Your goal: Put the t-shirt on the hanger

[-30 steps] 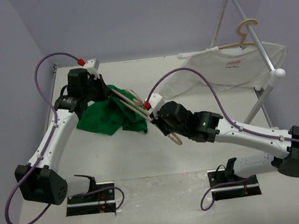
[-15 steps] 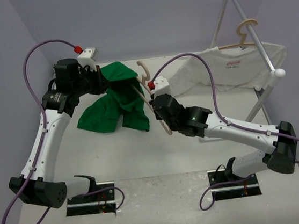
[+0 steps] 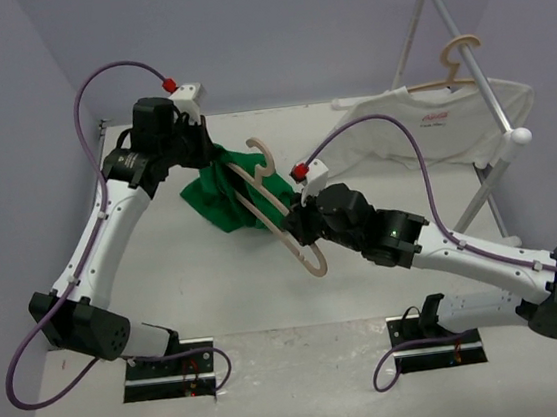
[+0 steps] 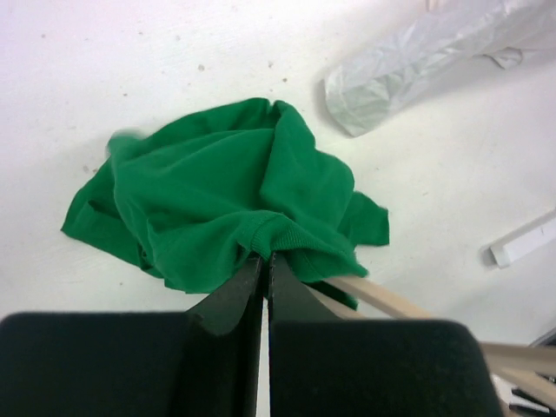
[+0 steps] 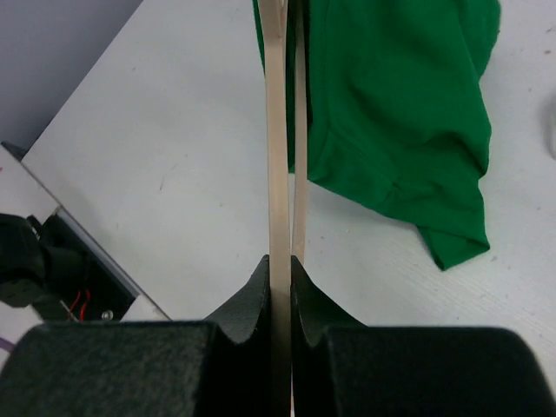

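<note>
Right tool (image 3: 304,228), nearest the viewer, is clamped shut on one thin arm of the wooden hanger (image 3: 276,207), whose curved hook points toward the far side. In the right wrist view, the hanger's arms run straight away from the closed fingers (image 5: 306,308) toward the green t-shirt (image 5: 391,104). Farther back and to the left, the left tool (image 3: 207,156) is pinched shut on a fold of the green t-shirt, and the rest of the cloth droops in a bunched heap onto the white surface (image 3: 270,310). One hanger arm pokes out from under the cloth beside that tool. At the far right, a white t-shirt (image 3: 431,131) hangs on a second hanger (image 3: 457,55) from a white rack (image 3: 466,41).
</note>
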Motion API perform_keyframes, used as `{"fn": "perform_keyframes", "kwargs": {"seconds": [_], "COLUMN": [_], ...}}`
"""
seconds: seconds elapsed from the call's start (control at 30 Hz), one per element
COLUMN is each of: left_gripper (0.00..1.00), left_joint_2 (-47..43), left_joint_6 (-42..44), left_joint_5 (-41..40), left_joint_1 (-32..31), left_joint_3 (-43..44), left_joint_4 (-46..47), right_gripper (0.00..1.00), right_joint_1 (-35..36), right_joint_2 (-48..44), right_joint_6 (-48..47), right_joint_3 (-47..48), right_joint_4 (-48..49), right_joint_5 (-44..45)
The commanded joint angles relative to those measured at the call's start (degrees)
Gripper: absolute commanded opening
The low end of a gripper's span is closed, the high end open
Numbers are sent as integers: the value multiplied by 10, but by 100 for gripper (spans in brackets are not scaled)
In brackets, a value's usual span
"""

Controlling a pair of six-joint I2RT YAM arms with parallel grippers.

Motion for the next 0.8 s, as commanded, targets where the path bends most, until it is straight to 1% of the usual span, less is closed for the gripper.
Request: {"fn": "perform_keyframes", "kwargs": {"seconds": [0.0, 0.07, 0.17, 0.23, 0.3, 0.4, 0.53, 0.7, 0.73, 0.77], "left_gripper": [0, 0, 0, 0, 0, 0, 0, 0, 0, 0], "left_joint_2": [3, 1, -6, -12, -25, -40, -67, -78, -78, -77], "left_joint_6": [-18, -15, -9, -8, 2, 14, 42, 61, 65, 69], "left_joint_5": [-94, -97, -44, -32, -8, 18, 64, 108, 110, 106], "left_joint_1": [-5, -7, -19, -27, -56, -77, -85, -94, -101, -105], "left_joint_3": [48, 48, 45, 45, 48, 54, 74, 98, 107, 112], "left_joint_4": [-18, -22, -18, -16, -18, -24, -49, -73, -79, -85], "right_gripper": [0, 0, 0, 0, 0, 0, 0, 0, 0, 0], "right_joint_1": [2, 2, 2, 1, -5, -15, -33, -35, -36, -36], "right_joint_2": [2, -2, -4, -4, 2, 19, 2, -8, -15, -22], "right_joint_6": [7, 1, -18, -24, -56, -94, -126, -120, -105, -92], "right_joint_3": [37, 25, 20, 20, 34, 57, 47, 13, -9, -31], "right_joint_4": [-47, -25, 17, 45, 86, 112, 221, 305, 338, 362], "right_joint_5": [-67, -88, -95, -84, -86, -109, -121, -118, -106, -72]}}
